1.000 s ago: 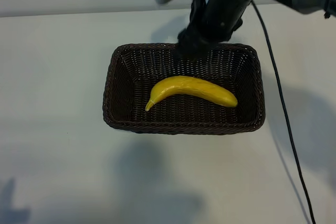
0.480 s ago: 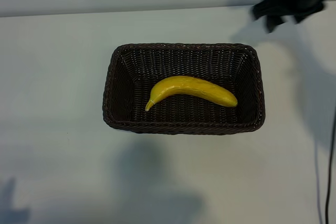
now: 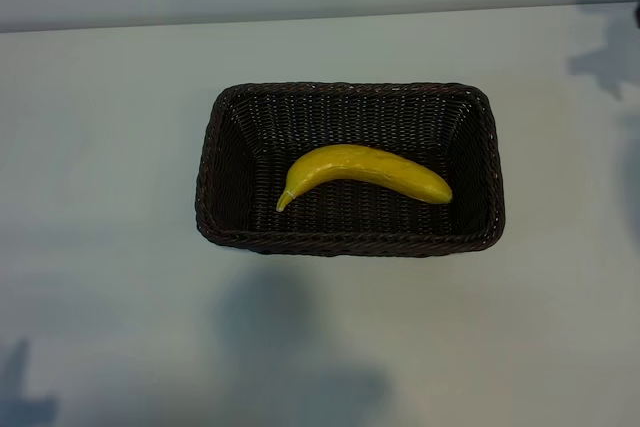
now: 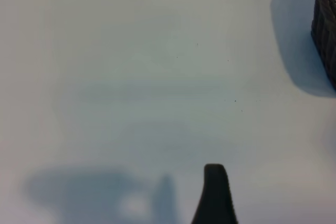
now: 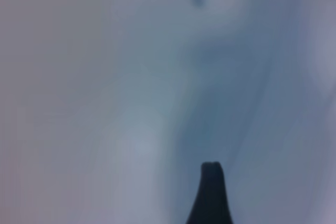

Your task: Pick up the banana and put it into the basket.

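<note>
— Pale grey table [image 3: 110,147]; where's the fruit?
— Smooth yellow curved banana [image 3: 365,172] lies inside the dark brown woven wicker basket [image 3: 345,240].
— Grippers?
— Both stand wide, holding nothing; only a black fingertip [image 4: 214,195] of the left and a fingertip [image 5: 211,195] of the right show.

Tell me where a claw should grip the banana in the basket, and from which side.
Grip the banana at its thick middle, coming straight down from above, fingers across its narrow width. It lies flat on the floor of the basket, whose walls block any sideways approach; the tapered tips offer less hold.
</note>
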Robot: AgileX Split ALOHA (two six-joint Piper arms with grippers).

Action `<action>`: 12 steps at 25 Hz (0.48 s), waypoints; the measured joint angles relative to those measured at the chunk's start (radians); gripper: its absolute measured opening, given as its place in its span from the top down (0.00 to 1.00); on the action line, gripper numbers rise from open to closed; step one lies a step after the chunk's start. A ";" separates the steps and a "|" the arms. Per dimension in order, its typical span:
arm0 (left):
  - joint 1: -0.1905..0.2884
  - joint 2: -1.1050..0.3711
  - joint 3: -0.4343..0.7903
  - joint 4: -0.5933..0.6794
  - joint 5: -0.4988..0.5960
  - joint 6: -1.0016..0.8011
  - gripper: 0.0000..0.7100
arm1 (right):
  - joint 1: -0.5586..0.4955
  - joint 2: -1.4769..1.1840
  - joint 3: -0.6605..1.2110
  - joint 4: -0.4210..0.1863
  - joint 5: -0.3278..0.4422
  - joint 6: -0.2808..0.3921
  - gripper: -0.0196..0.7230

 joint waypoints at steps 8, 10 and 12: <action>0.000 0.000 0.000 0.000 0.000 0.000 0.18 | -0.022 -0.065 0.149 0.001 0.000 -0.017 0.21; 0.000 0.000 0.000 0.000 0.000 0.000 0.18 | -0.022 -0.115 0.238 0.003 0.000 -0.029 0.21; 0.000 0.000 0.000 0.000 0.000 0.000 0.18 | -0.022 -0.173 0.328 0.003 0.000 -0.037 0.21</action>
